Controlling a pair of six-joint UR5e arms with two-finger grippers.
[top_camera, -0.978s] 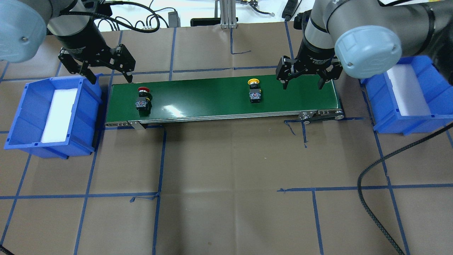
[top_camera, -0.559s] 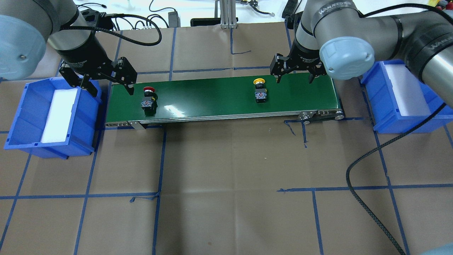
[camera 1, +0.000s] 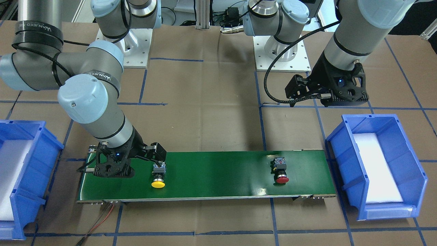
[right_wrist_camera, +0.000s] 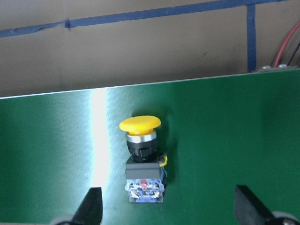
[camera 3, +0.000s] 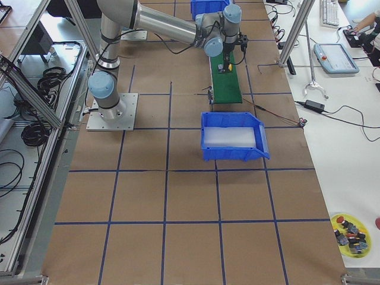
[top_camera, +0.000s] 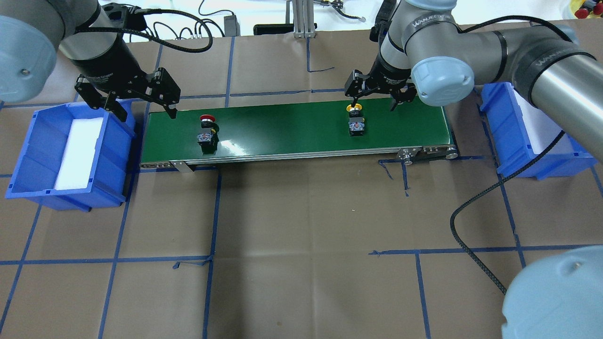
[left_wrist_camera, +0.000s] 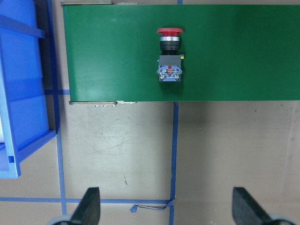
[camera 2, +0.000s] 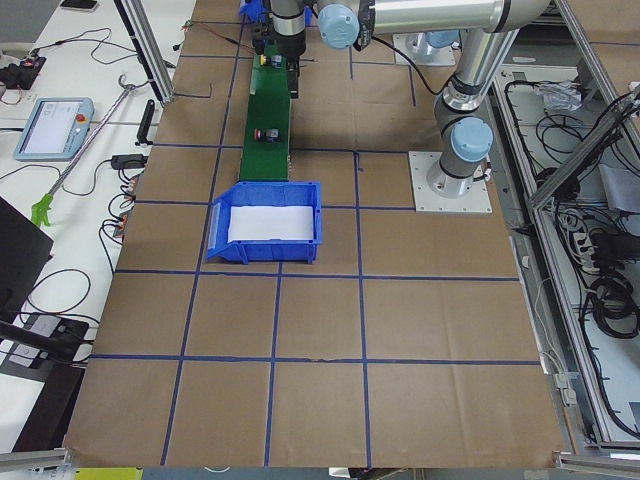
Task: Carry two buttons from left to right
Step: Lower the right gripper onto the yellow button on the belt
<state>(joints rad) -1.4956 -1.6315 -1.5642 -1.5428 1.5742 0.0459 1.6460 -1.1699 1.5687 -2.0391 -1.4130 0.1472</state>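
Observation:
The yellow button [top_camera: 355,117] lies on its side on the right part of the green conveyor belt [top_camera: 292,127]. It also shows in the right wrist view [right_wrist_camera: 142,150] and in the front view [camera 1: 158,176]. My right gripper [top_camera: 373,102] hangs open just above and slightly right of it; its wrist view shows the button between the two fingers. The red button [top_camera: 207,129] lies on the belt's left part and shows in the left wrist view [left_wrist_camera: 169,56]. My left gripper [top_camera: 143,112] is open and empty, raised over the belt's left end, left of the red button.
A blue bin with a white liner [top_camera: 35,141] stands left of the belt. Another blue bin [top_camera: 499,141] stands right of it. A black cable [top_camera: 471,226] loops over the table at the right front. Brown paper with blue tape lines covers the table.
Both buttons have moved to the right along the belt. My right gripper has moved left, to the yellow button. My left gripper has stayed near the belt's left end.

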